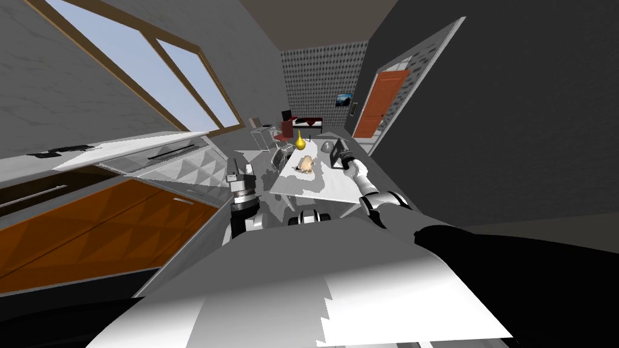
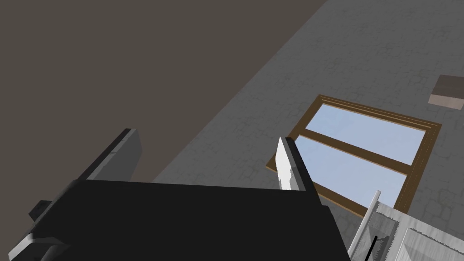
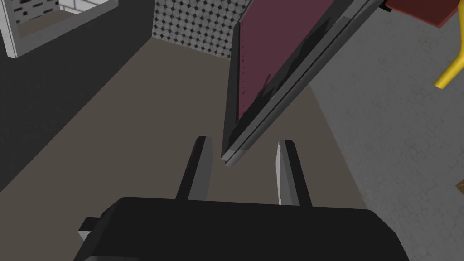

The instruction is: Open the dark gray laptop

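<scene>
The dark grey laptop (image 1: pixel 338 154) stands at the right edge of the white table (image 1: pixel 314 188), its lid raised steeply. In the right wrist view the lid (image 3: pixel 272 59) shows a maroon screen face and a grey rim, and its lower corner sits between my fingers. My right gripper (image 1: pixel 349 162) (image 3: pixel 242 140) has narrowed to about half its open width around that lid edge. My left gripper (image 1: pixel 234 168) (image 2: pixel 206 136) is held up at the table's left side, open and holding nothing.
A yellow vase (image 1: pixel 300 140) (image 3: pixel 448 74), a tan object (image 1: pixel 307 163) and a grey dome (image 1: pixel 328 146) share the table. A red chair (image 1: pixel 285 130) stands beyond it. An orange-fronted cabinet (image 1: pixel 90 229) runs along my left, and a dark wall is close on the right.
</scene>
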Controlling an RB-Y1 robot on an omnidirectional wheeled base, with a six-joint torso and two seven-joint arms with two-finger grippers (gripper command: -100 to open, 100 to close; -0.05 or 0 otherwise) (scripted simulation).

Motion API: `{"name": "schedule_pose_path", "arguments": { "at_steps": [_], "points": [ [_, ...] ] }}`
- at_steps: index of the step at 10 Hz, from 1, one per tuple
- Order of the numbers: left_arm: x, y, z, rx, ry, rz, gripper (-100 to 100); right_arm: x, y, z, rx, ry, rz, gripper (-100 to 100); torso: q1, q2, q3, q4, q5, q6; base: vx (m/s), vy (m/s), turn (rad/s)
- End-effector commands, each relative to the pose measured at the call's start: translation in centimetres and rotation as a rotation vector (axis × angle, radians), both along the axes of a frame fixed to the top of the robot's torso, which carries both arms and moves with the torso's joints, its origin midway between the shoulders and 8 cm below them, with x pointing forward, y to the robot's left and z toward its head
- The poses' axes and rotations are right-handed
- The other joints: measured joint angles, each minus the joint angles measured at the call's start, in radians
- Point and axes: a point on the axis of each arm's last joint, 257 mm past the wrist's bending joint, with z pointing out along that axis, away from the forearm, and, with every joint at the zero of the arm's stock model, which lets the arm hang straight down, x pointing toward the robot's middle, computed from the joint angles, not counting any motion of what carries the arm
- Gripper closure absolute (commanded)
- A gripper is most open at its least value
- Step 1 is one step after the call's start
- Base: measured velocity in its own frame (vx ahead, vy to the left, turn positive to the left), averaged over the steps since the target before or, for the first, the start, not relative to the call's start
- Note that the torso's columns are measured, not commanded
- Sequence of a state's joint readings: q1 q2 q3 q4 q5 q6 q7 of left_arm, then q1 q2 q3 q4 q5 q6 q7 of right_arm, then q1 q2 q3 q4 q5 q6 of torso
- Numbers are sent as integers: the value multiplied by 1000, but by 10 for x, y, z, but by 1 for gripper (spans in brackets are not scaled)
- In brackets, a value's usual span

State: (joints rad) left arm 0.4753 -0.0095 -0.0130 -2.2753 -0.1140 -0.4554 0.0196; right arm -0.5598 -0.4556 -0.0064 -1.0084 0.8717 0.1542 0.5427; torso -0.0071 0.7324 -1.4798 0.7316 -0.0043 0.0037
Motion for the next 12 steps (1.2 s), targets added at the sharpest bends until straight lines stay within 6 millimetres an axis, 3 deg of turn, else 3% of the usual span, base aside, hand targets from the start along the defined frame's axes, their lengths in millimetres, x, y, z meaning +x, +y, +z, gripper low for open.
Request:
{"name": "schedule_pose_path", "arguments": {
  "at_steps": [1, 6, 8, 11, 12],
  "points": [
    [0, 0, 0, 0, 0, 0, 0, -8, -3, -20, 75, 2, 11, 100, 1, -1, -1, -1, 1, -3, 35, -21, -78],
    [0, 0, 0, 0, 0, 0, 0, -30, 4, -46, 291, -39, 57, 100, 2, -4, -3, -2, 1, -2, 64, -25, -132],
    [0, 0, 0, 0, 0, 0, 0, -25, 6, -36, 288, -54, 66, 100, 2, -3, -2, -2, 1, -3, 25, -7, -30],
    [0, 0, 0, 0, 0, 0, 0, -44, 19, -73, 451, -54, 102, 100, 3, -2, -1, -2, 0, -3, 84, -39, -110],
    [0, 0, 0, 0, 0, 0, 0, -44, 20, -73, 451, -55, 103, 100, 3, -4, -2, -2, 0, -5, 49, -21, -39]
  ]
}}
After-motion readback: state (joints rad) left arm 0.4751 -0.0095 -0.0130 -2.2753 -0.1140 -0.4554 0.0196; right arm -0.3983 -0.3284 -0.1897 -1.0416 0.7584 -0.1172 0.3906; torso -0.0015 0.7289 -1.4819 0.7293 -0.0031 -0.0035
